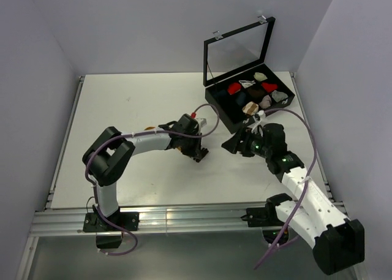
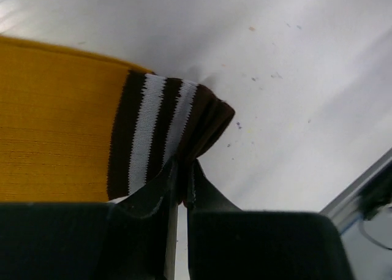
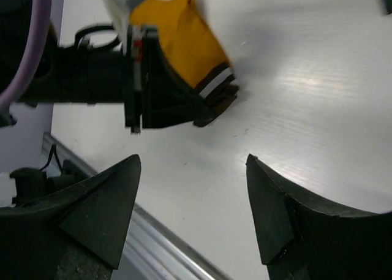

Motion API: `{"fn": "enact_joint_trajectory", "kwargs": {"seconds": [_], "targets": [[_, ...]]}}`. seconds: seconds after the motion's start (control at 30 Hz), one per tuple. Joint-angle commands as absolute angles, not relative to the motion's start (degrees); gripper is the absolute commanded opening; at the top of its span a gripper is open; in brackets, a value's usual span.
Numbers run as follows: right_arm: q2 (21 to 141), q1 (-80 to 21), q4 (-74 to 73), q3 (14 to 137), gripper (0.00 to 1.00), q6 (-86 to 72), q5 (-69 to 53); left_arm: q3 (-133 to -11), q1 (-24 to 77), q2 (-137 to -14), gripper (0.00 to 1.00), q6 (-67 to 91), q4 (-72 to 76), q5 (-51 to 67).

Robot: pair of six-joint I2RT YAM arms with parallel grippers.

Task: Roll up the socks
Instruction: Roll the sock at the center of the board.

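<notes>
The mustard-orange sock [image 2: 55, 127] lies flat on the white table, its dark cuff with white stripes [image 2: 156, 133] pointing right. My left gripper [image 2: 184, 173] is shut on the edge of that cuff, which is bunched between the fingers. The right wrist view shows the same sock [image 3: 180, 38] held by the left gripper [image 3: 205, 114]. In the top view the left gripper [image 1: 199, 152] sits mid-table, and the arm hides most of the sock. My right gripper [image 3: 193, 163] is open and empty, just right of the left one, also seen from above [image 1: 231, 144]. A brown sock bundle is in view in the black case.
A black compartment case [image 1: 214, 102] with its glass lid raised stands at the back right and holds several small sock bundles [image 1: 234, 88]. The table's metal front rail [image 1: 184, 219] runs along the near edge.
</notes>
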State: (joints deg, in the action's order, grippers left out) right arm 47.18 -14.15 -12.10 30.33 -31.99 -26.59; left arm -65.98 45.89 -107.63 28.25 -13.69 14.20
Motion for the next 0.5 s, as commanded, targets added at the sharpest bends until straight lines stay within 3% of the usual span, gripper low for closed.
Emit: {"fn": "enact_joint_trajectory", "kwargs": {"seconds": [0.0, 0.13, 0.47], "targets": [[50.2, -22.4, -6.3, 30.2, 0.76, -36.7, -17.3, -62.8, 43.4, -106.6, 0.01, 37.3, -7.6, 22.5], [54.8, -27.8, -1.8, 28.9, 0.73, -42.9, -13.3, -60.2, 41.8, -105.8, 0.01, 42.7, -3.7, 25.9], [69.1, -32.9, 5.4, 29.3, 0.51, -51.7, -9.1, -47.3, 37.6, -102.6, 0.01, 59.2, 13.1, 29.3]]}}
